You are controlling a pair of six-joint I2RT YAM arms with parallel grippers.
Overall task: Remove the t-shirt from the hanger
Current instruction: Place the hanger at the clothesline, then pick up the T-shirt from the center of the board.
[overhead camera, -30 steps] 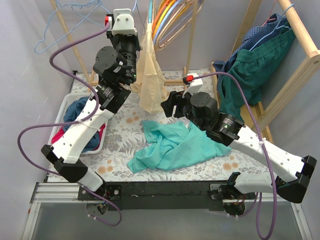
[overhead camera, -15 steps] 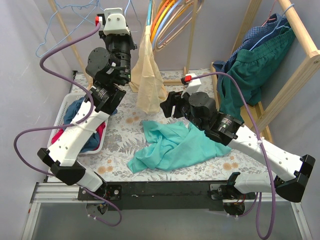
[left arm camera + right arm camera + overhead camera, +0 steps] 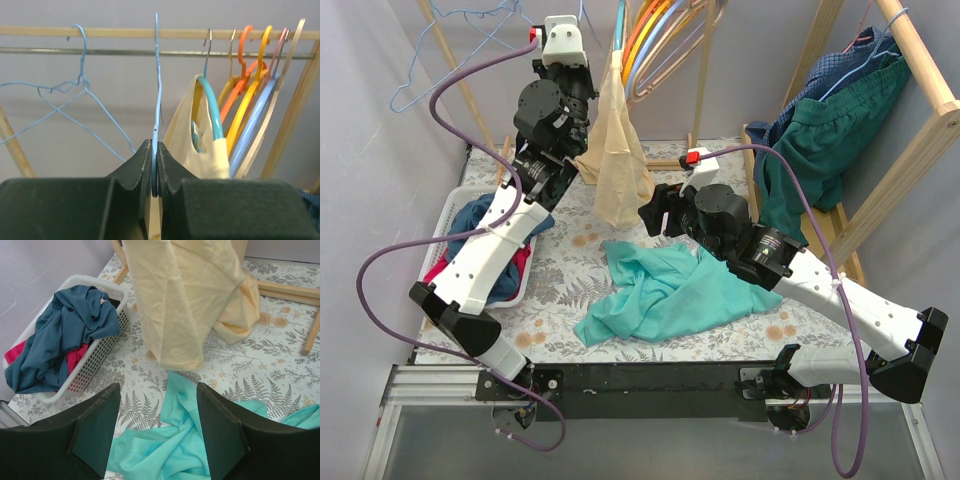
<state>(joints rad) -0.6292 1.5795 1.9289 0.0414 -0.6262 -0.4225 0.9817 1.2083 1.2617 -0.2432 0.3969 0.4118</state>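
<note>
— One t-shirt (image 3: 617, 160) to free, the turquoise one. Where is it?
— On the tabletop. A cream cloth is on the teal hanger (image 3: 212, 107), which hooks over the rail (image 3: 115, 32) at the back. The cloth drapes down from the hanger, and its hem hangs low over the tabletop (image 3: 560, 270). Whether it touches I cannot tell.
— So it is off already?
— Yes, by what shows. I judge the task barely begun: the shirt is still on the hanger, and all of the slipping-off is left to do.
— What are the left fingers (image 3: 135, 170) doing?
— They are up by the rail, pressed together on a thin blue wire (image 3: 158, 100) just beside the teal hanger. A strip of cream cloth shows beneath them, but I cannot tell whether it is pinched too.
— And the right fingers (image 3: 95, 430)?
— Spread wide and gripping nothing, well above the tabletop near the cream cloth's hem. The turquoise shirt (image 3: 665, 295) lies crumpled under them.
— Anything else about?
— Orange and yellow hangers (image 3: 250, 95) crowd the rail just beside the teal one. A white basket (image 3: 102, 352) of blue and red clothes sits at the tabletop's left edge.
</note>
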